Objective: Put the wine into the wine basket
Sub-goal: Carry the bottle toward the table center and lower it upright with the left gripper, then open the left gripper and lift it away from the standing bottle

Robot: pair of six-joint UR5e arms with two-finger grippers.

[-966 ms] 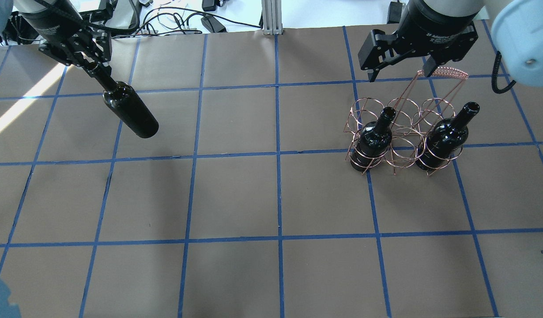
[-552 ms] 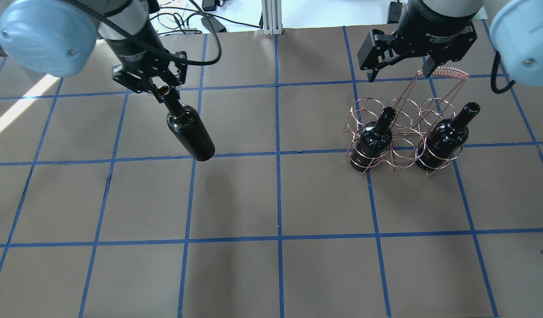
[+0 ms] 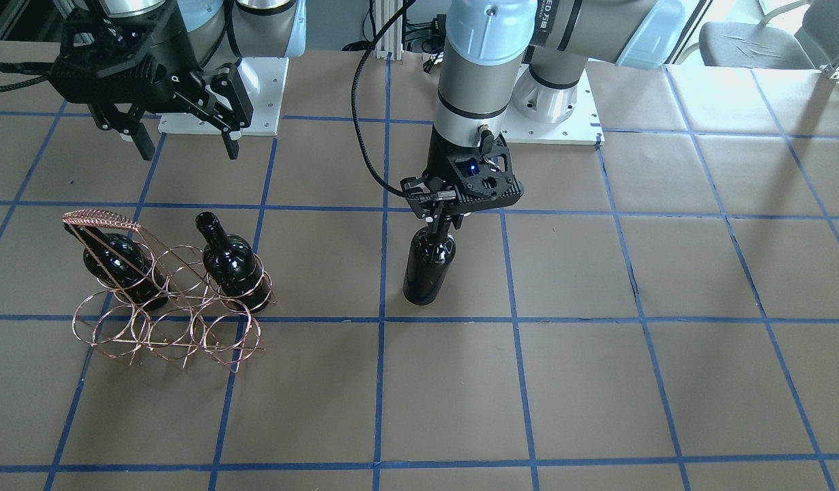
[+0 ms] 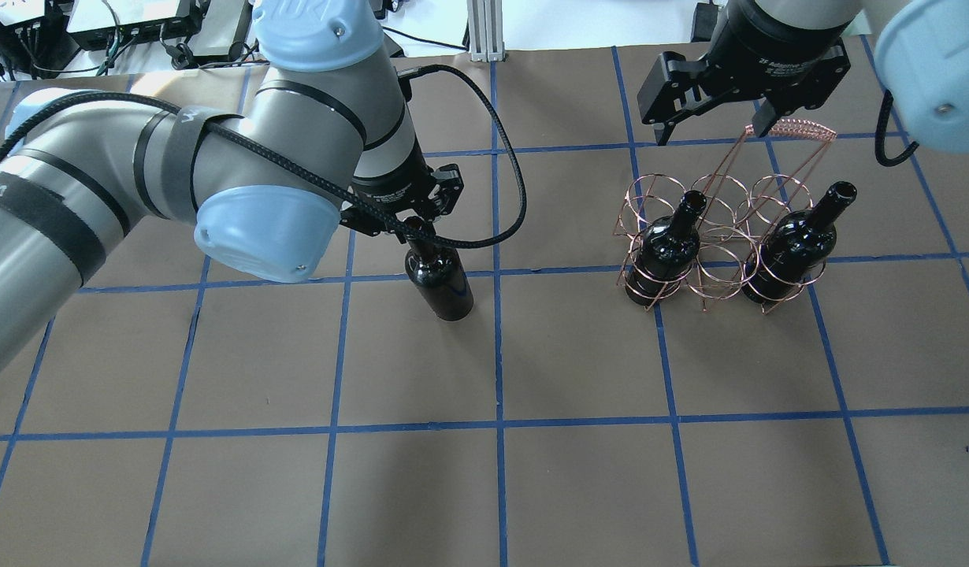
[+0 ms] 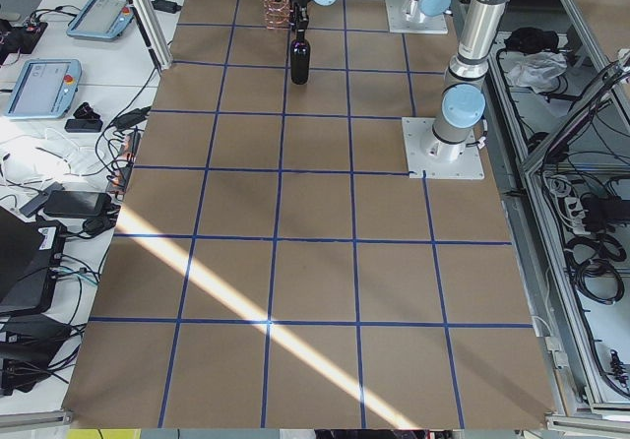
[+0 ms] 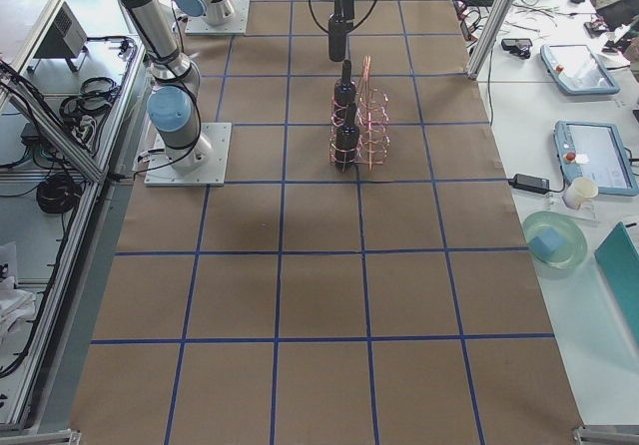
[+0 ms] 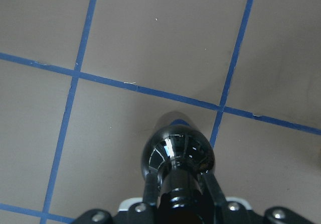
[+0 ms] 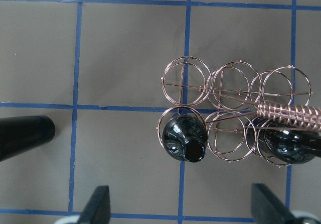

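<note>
My left gripper (image 4: 416,228) is shut on the neck of a near-black wine bottle (image 4: 439,279) and holds it upright near the table's middle. Both also show in the front view (gripper (image 3: 441,215), bottle (image 3: 430,262)) and the left wrist view (bottle (image 7: 178,156)). The copper wire wine basket (image 4: 721,236) stands to the right, with two more bottles (image 4: 670,244) (image 4: 792,244) in its end rings. The ring between them (image 4: 717,276) holds nothing. My right gripper (image 4: 713,130) is open and empty above the basket's handle (image 4: 803,128).
The brown table surface carries a blue tape grid (image 4: 496,276). Cables and devices (image 4: 311,31) lie past the far edge. The arm bases' white plates (image 3: 556,129) are on the robot's side. The held bottle's body shows at the right wrist view's left edge (image 8: 22,133).
My left arm has swung to the right with the bottle, from the far left of the table to near its middle. The right gripper and basket have not moved.
</note>
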